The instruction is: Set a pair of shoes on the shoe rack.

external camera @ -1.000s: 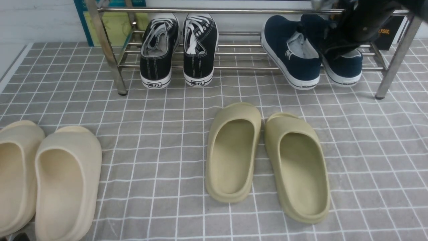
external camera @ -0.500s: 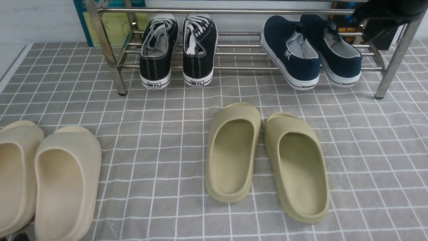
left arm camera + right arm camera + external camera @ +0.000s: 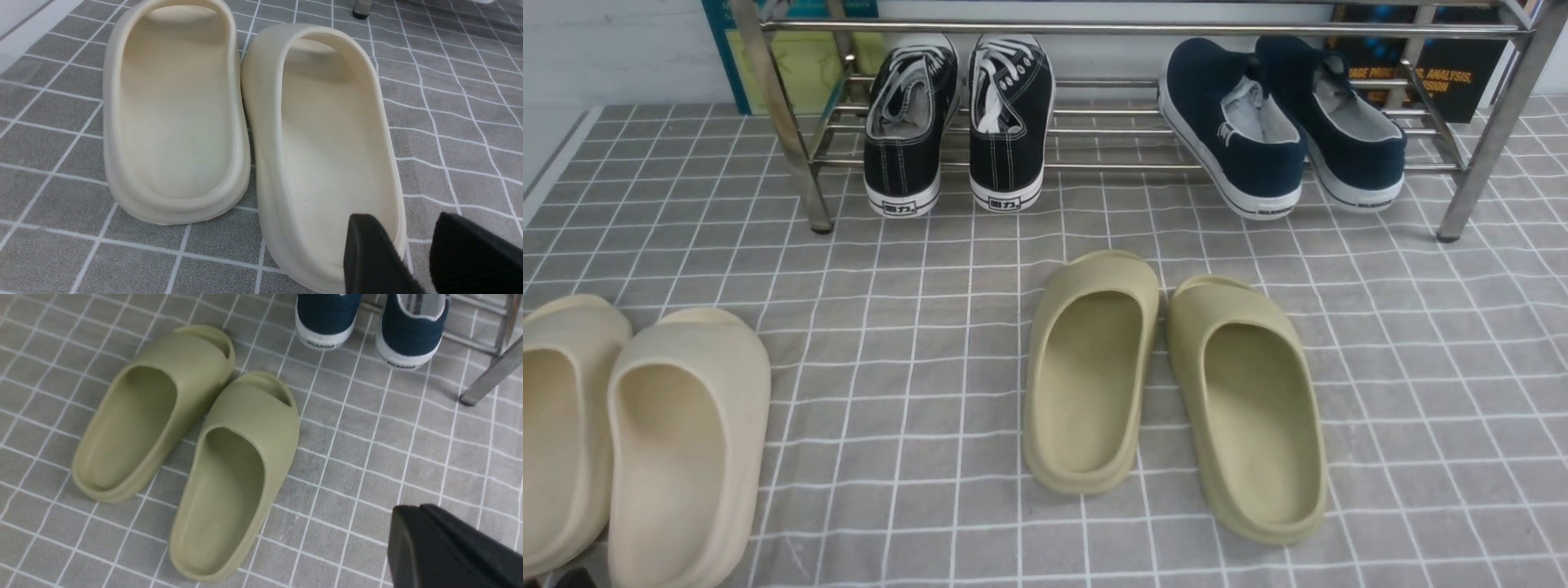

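Left claw (image 3: 402,218) shows only as two black, matte finger ends at the edge of its wrist view. They stand apart with a gap between them and grip nothing, just over the heel end of one cream slipper. Right claw (image 3: 412,514) is a single dark wedge cut off by the corner of its own view. Its fingers are pressed together and empty, over the bare cloth.

Nearest lie the cream slippers (image 3: 327,122), smooth moulded foam with thick rounded rims, side by side and touching. In the front view the frame edge cuts the outer one. They sit on a grey cloth (image 3: 931,269) printed with a white grid, slightly rippled. Further along rest the olive slippers (image 3: 1090,376), the same rounded shape, set close together and open side up.

Beyond them the navy shoes (image 3: 1233,122) sit on the lowest bars of the shoe rack (image 3: 1094,27), at its right end. Their heels face the camera and hang past the front bar. They are dark canvas with white rubber soles and pale grey lining, and the left one sits flat beside its partner, with a gap between their heels. The lettering on their soles is too small to read. Black sneakers (image 3: 907,139) with white laces stand further left on the same shiny tubes. The rack's upper part is cut off.
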`<state>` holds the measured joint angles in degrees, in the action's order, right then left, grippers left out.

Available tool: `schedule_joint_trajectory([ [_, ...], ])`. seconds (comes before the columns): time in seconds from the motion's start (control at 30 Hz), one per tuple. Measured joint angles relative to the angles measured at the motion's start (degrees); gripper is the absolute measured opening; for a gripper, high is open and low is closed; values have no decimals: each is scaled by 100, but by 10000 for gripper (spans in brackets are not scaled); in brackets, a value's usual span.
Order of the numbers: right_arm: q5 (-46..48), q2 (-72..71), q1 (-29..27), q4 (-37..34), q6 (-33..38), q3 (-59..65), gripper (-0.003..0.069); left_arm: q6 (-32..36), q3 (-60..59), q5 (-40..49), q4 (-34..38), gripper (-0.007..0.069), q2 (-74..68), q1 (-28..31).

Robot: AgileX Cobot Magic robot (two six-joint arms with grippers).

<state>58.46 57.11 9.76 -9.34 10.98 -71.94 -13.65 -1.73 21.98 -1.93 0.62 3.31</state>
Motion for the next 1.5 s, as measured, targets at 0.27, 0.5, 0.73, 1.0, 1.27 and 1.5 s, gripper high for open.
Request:
schedule_joint_trajectory([
  [0.27,98,-1972,0,-33,0,834,0,0,0,0,0,238,0,0],
  [0.5,542,-3192,0,-75,0,934,4,0,0,0,0,238,0,0],
  [0.73,605,-3748,0,-64,0,936,5,0,0,6,0,238,0,0],
  [1.0,-675,-4144,0,-379,0,1962,7,0,0,-1,0,238,0,0],
  [1.27,-2227,-4834,0,547,-704,3825,8,0,0,4,0,238,0,0],
  [1.5,-2881,-5408,-22,1964,-2206,5706,8,0,0,4,0,238,0,0],
])
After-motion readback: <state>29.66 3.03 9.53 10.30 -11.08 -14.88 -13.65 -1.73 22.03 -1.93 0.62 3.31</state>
